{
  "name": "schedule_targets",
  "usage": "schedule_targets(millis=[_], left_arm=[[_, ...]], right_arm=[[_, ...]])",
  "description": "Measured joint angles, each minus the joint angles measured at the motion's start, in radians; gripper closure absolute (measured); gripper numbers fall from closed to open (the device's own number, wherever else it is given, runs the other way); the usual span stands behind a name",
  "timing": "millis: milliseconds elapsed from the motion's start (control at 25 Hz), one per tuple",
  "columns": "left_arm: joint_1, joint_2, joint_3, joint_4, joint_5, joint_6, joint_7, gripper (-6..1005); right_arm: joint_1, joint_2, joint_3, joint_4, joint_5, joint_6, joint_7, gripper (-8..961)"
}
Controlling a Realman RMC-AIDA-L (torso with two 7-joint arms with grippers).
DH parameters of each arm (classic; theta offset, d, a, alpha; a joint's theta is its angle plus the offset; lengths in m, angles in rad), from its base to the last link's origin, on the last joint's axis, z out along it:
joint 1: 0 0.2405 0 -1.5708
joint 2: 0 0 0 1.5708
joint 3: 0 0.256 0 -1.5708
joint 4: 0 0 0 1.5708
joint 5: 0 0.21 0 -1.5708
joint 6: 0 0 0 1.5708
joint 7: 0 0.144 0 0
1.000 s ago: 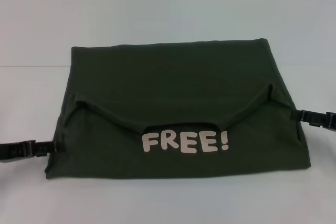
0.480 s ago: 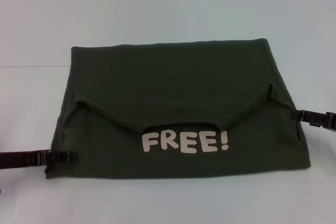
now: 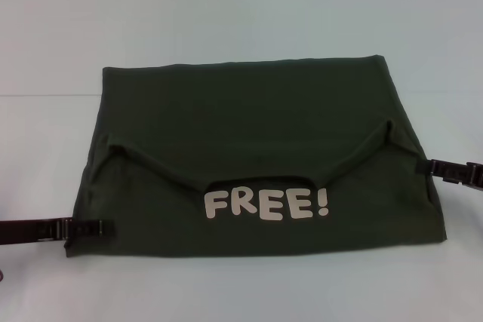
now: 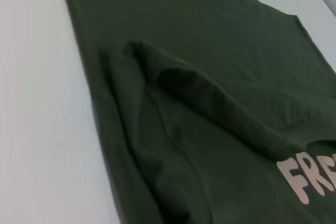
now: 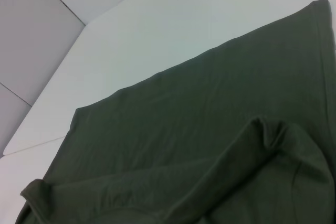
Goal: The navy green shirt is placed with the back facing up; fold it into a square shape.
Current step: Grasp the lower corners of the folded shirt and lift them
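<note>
Lab-like test bench: bare white table (image 3: pixel 241 5) (plain grey wall panels (image 5: pixel 31 30)).

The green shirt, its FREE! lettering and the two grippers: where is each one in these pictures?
navy green shirt (image 3: pixel 249 103): head view, plain upper panel.
FREE! lettering (image 3: pixel 266 204): head view, middle letters.
left gripper (image 3: pixel 94 228): head view, tip on shirt's near corner.
right gripper (image 3: pixel 438 166): head view, tip at shirt's edge.

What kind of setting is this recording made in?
Probably a lab or test bench for cloth folding, not a home: a plain white table holds only a folded green shirt, with the left gripper and right gripper at its side edges. No furniture is in view.
</note>
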Motion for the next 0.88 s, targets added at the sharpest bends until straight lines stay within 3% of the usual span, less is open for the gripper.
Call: schedule_targets(millis=[840, 880], left_arm=[[-0.007, 0.002, 0.038, 0.006, 0.005, 0.016, -0.044, 276], [-0.007, 0.001, 0.039, 0.007, 0.011, 0.006, -0.052, 322]], right_arm=[[-0.001, 0.003, 0.000, 0.000, -0.001, -0.001, 0.000, 28], [-0.001, 0.003, 0.000, 0.000, -0.002, -0.001, 0.000, 28]])
